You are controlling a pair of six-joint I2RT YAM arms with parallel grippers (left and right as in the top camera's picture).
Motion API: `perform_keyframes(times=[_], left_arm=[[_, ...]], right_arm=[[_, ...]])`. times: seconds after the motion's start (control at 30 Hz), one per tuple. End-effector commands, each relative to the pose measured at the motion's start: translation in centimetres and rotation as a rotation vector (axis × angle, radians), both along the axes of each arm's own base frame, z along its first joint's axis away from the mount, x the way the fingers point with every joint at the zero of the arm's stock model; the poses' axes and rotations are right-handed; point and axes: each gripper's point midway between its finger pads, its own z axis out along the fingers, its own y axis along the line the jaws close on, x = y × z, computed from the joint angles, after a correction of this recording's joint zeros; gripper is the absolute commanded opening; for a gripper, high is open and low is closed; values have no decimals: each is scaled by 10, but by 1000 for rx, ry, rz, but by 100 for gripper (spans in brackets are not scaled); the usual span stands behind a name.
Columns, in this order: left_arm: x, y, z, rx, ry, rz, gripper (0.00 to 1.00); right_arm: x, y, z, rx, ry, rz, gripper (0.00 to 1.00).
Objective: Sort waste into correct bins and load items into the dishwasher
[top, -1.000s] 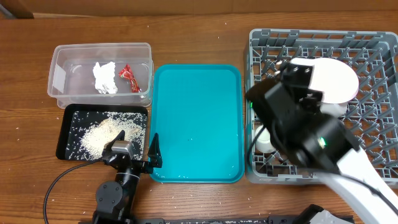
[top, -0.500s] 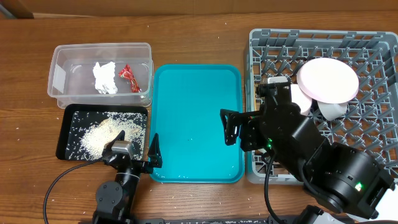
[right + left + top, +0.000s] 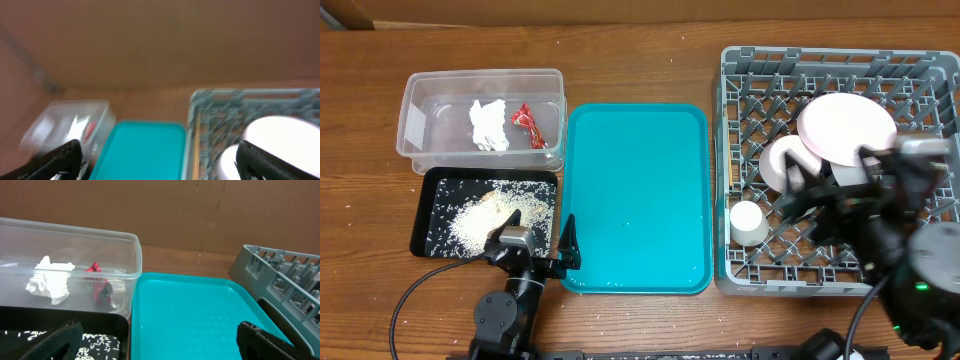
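The clear tub [image 3: 420, 115] holds a crumpled white tissue [image 3: 488, 126] and a red wrapper [image 3: 527, 122]; both also show in the left wrist view, the tissue [image 3: 50, 280] and the wrapper [image 3: 100, 286]. The black tray [image 3: 428, 200] holds white rice [image 3: 485, 215]. The grey dish rack [image 3: 740, 90] holds a pale plate [image 3: 845, 128], a bowl [image 3: 780, 160] and a white cup [image 3: 748, 222]. My left gripper [image 3: 532, 252] is open and empty at the front edges of the black tray and the teal tray. My right gripper [image 3: 855, 190] is open and empty above the rack's front right. A thin wooden stick shows along the rack's inner left side.
The teal serving tray [image 3: 635, 195] lies bare between the bins and the rack. Several stray rice grains lie on the wooden table around the black tray. The right wrist view is blurred; it shows the teal tray [image 3: 142, 147] and the rack [image 3: 215, 107].
My right arm has pulled back from over the rack's left side toward the front right. This uncovers the plate, bowl and cup. The left arm has not moved.
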Motion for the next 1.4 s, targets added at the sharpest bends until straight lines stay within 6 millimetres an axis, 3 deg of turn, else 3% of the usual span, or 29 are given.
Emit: perform_keyframes(times=[0.0, 0.13, 0.4, 0.73, 1.1, 1.37], left_arm=[[0, 1, 1, -6, -7, 2, 100], [0, 1, 1, -6, -7, 2, 100], [0, 1, 1, -6, -7, 2, 100], [0, 1, 1, -6, -7, 2, 100], [0, 1, 1, -6, -7, 2, 100], [0, 1, 1, -6, -7, 2, 100]], right_arm=[[10, -14, -21, -22, -1, -11, 100], [15, -18, -46, -32, -57, 57, 100], [11, -40, -128, -5, -112, -5, 100], [6, -49, -181, 1, -286, -44, 100], [19, -50, -217, 5, -394, -52, 100], [20, -56, -224, 1, -367, -83, 100]])
